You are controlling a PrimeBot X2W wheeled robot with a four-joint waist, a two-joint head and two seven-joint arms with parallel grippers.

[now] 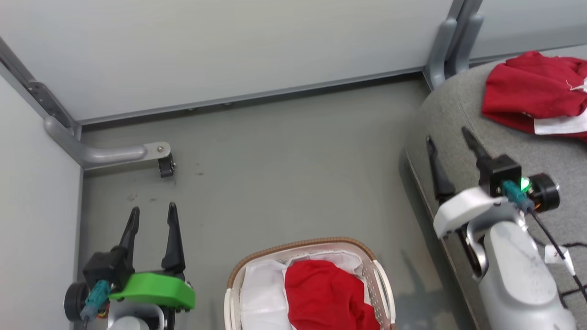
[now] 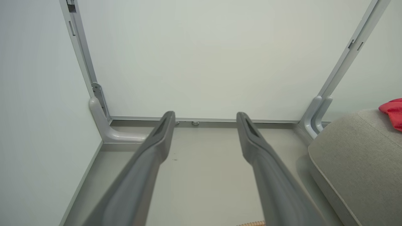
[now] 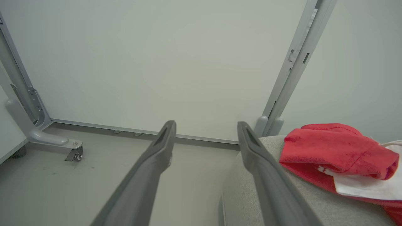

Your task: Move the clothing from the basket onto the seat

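A red shirt (image 1: 328, 295) lies in the white basket (image 1: 380, 279) with a brown rim at the bottom middle of the head view, beside its white liner cloth. Another red shirt (image 1: 534, 91) with white trim lies on the grey seat (image 1: 454, 105) at the right; the right wrist view shows this shirt (image 3: 333, 153) on the seat (image 3: 245, 194) too. My left gripper (image 1: 152, 214) stands open over the floor, left of the basket, nothing between its fingers. My right gripper (image 1: 447, 137) is open and empty over the seat's front edge, short of the shirt.
Pale partition walls close the area at the back and left. A grey wall foot with a caster (image 1: 166, 167) stands on the floor at the left. A grey post (image 1: 447, 50) rises behind the seat. Bare grey floor (image 1: 284, 174) lies between basket and wall.
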